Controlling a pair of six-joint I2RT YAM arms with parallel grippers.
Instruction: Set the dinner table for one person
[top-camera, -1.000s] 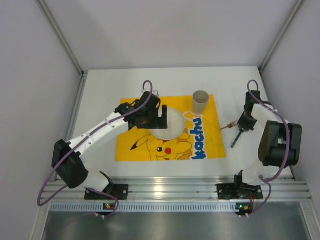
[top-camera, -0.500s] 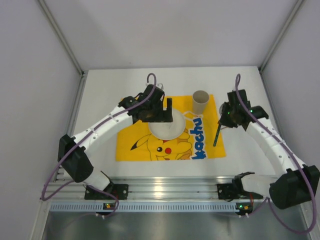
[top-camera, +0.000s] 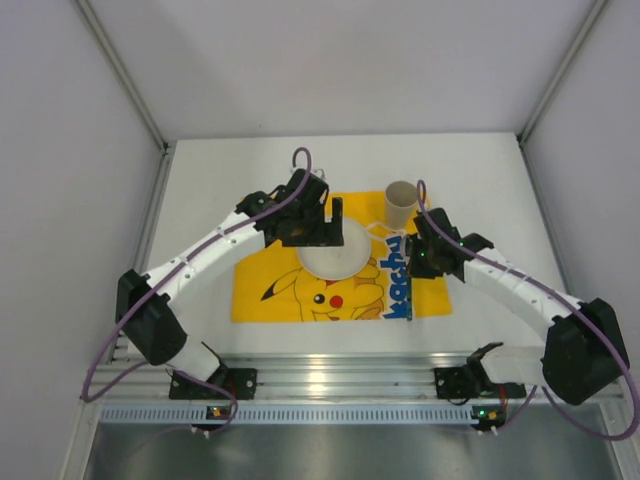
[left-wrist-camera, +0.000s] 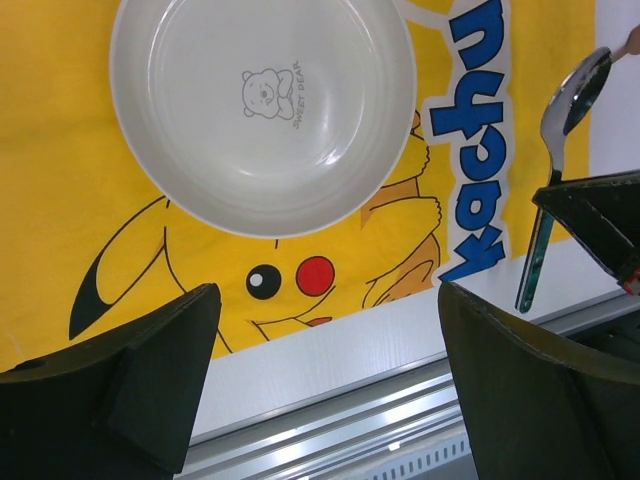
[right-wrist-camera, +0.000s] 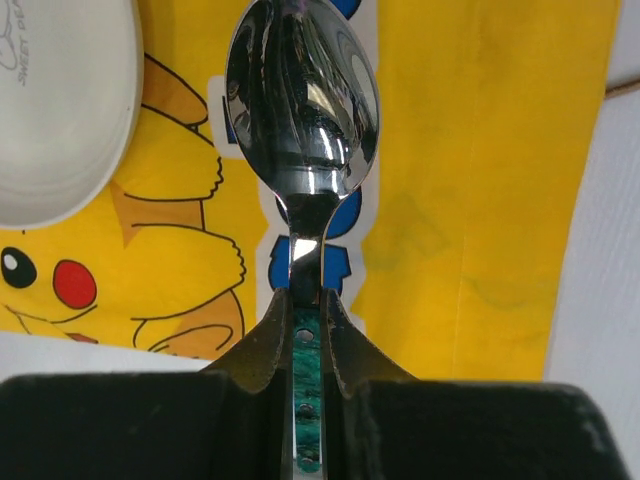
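A white bowl (top-camera: 335, 257) with a bear print sits on the yellow Pikachu mat (top-camera: 270, 280), which lies on the white dinner table (top-camera: 210, 190). My left gripper (top-camera: 322, 228) is open and empty, held above the bowl's far edge; in the left wrist view the bowl (left-wrist-camera: 265, 110) lies ahead of the wide-apart fingers (left-wrist-camera: 160, 370). My right gripper (top-camera: 427, 260) is shut on the green handle of a metal spoon (right-wrist-camera: 300, 100), held above the mat's right part over the blue lettering. The spoon also shows in the left wrist view (left-wrist-camera: 568, 100).
A beige cup (top-camera: 401, 203) stands upright at the mat's far right corner, just behind the right gripper. A wooden-looking utensil tip (left-wrist-camera: 628, 42) shows beyond the mat's right edge. Aluminium rails (top-camera: 330, 375) run along the near edge, and grey walls close in on both sides.
My right arm has swung left, carrying the spoon from the bare table on the right to above the mat's right part. My left gripper has moved only slightly.
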